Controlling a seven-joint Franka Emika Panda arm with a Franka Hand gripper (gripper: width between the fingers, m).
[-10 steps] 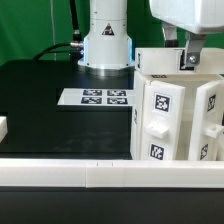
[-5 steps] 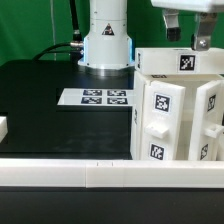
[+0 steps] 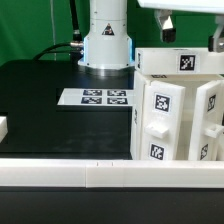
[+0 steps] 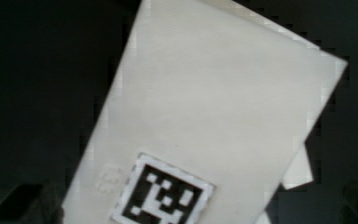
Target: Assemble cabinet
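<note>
The black bench (image 3: 40, 100) carries the marker board (image 3: 97, 97), lying flat. The white cabinet (image 3: 175, 110) stands just beside the marker board, toward the exterior view's right.

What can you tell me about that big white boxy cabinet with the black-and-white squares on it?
The cabinet is a boxy white body, plastic by its look, standing upright on the black table at the exterior view's right. Square black-and-white tags mark its top and front, and block-like door pieces sit against its front. The gripper hangs just above it, not touching. The wrist view shows its flat top with one tag.
</note>
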